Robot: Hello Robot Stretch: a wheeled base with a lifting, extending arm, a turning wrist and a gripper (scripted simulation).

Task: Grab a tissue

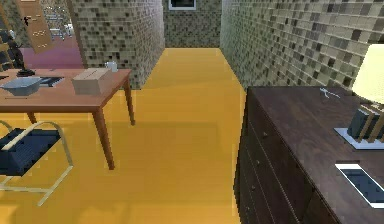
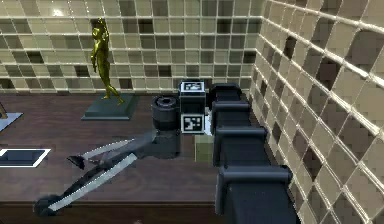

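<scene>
Gripper (image 2: 60,183) low over dark dresser top (image 2: 60,125), holding nothing, finger state cannot be told, gold statue (image 2: 100,55) behind, tissue box (image 1: 90,80) on the dresser, partly hidden behind the arm

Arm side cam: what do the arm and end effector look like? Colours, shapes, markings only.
Arm: dark, boxy telescoping segments. At its far end, two white square markers with black patterns. End effector: dark rounded body, two thin grey fingers ending in small dark round tips.
</scene>
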